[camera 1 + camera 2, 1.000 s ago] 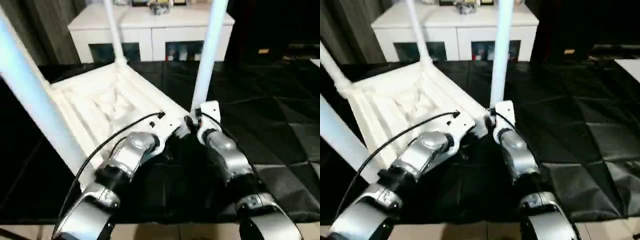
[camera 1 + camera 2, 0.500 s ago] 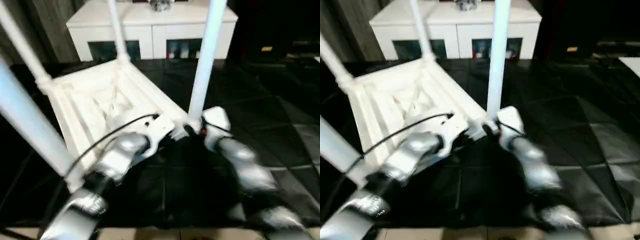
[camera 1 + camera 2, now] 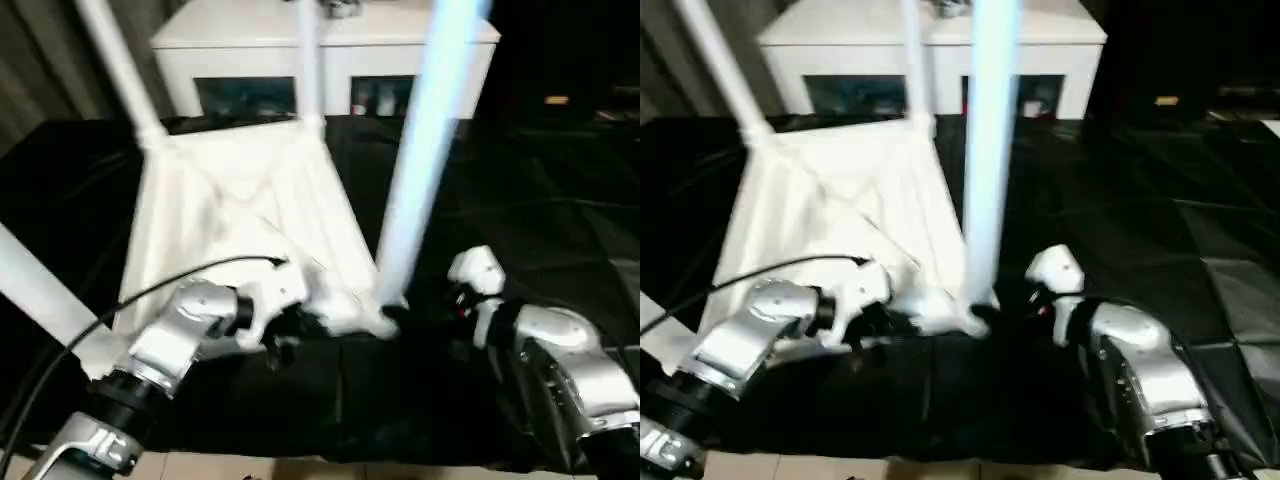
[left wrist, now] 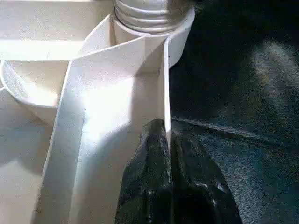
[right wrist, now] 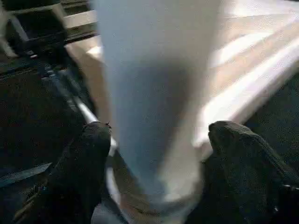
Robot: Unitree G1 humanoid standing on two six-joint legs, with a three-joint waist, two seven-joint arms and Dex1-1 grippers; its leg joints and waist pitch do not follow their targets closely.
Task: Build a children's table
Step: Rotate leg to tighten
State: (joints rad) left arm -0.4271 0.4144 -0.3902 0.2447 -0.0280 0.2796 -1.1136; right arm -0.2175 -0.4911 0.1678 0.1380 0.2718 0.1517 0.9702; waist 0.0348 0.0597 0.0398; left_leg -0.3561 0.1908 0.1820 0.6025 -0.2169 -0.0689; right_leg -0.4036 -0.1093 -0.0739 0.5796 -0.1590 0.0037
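Table position: the children's table [image 3: 235,215] is lying upside down on the black mat [image 3: 560,200], ribbed underside facing up, so the corner sockets are open to receive legs from above.
Legs: four legs are standing up from the corners; the near right leg [image 3: 425,150] is rising from the corner socket [image 4: 152,23] closest to the robot, the far legs [image 3: 118,70] are leaning back toward the white cabinet [image 3: 325,55] behind.
Left gripper: the left gripper [image 4: 168,140] is pinching the thin side rim of the tabletop just beside that near socket, its fingers [image 4: 145,186] pressed together on the wall, probably to be steadying the top while the leg is being worked.
Right gripper: the right gripper [image 5: 154,140] is straddling the base of the near right leg, one finger [image 5: 88,154] on each side with a gap showing to the leg; the jaws are standing wide apart and not clamping it.
Why so: the spread fingers around the leg's foot suggest the robot is either letting go after seating the leg or lining up for a fresh grip.
Change, table: compared with a second ago, the tabletop is now sitting turned in the head views, its near corner swung closer to the robot.
Change, right arm: the right forearm [image 3: 560,370] is now lying farther out to the right, away from the leg's base where it was pressing close before.
Change, left arm: the left forearm [image 3: 170,340] is now lying farther left.
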